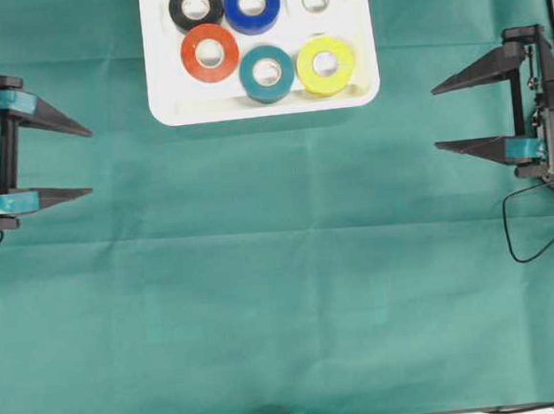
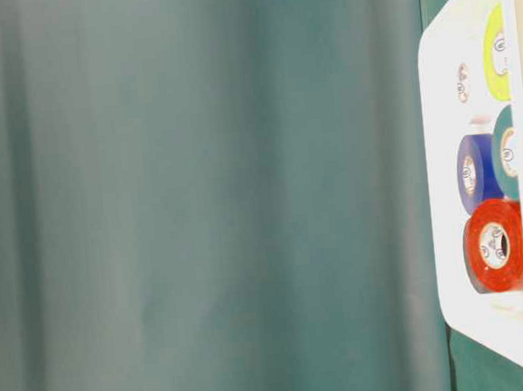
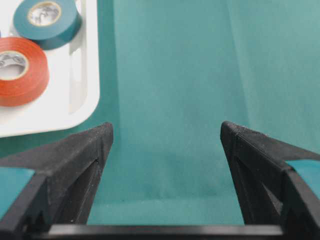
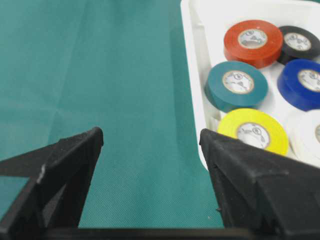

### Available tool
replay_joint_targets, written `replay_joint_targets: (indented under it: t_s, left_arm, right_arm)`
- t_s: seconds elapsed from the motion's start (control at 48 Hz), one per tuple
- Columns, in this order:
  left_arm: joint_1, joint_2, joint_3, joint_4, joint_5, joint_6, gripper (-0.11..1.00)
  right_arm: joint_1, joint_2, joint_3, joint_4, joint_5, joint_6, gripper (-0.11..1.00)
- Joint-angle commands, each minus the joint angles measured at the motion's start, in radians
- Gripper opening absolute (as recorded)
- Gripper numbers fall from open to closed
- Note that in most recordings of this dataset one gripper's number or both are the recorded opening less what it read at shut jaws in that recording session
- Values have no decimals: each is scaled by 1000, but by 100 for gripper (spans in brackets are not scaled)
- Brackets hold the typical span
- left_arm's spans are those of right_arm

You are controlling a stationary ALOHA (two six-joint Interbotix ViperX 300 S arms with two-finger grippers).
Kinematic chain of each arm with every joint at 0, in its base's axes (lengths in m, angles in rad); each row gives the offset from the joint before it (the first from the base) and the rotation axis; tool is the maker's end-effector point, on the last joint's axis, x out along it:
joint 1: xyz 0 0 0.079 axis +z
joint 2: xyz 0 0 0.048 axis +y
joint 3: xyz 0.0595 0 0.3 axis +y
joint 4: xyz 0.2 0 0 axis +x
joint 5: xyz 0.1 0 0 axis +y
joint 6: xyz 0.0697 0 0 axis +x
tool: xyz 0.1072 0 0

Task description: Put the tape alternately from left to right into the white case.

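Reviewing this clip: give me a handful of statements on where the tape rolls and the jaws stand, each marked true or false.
1. All six tape rolls lie inside the white case. True.
2. The yellow roll still sits on the green cloth. False: it lies in the case, at the near right.
3. The left gripper holds the orange-red roll. False: its jaws are open and empty, off at the left edge.
4. The right gripper has open, empty jaws. True.
5. The black roll lies beside the blue roll in the far row. True.
6. The teal roll is stacked on the white roll. False: each lies flat on the case floor, apart.
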Motion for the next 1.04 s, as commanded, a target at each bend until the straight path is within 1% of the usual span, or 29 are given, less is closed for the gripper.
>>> replay_joint_targets:
  t_s: [0.0,0.125,0.292,0.542,0.709,1.021]
  left_arm:
    - [12,-43,23,-2,-9,-3,39]
    - [18,-114,52,-2,-9,-6,39]
    - [26,-215,95,-2,-5,-8,39]
    - [38,-353,150,0,6,-49,39]
    - [40,-393,173,0,26,-74,39]
    - [40,-402,178,2,28,-69,39]
  right_arm:
    - [2,-14,-5,8,14,2,86]
    - [3,-43,2,9,41,2,86]
    - [2,-72,15,9,46,3,86]
    - [2,-98,38,20,46,3,86]
    - [2,-106,52,37,46,3,86]
    - [3,-109,66,38,46,3,86]
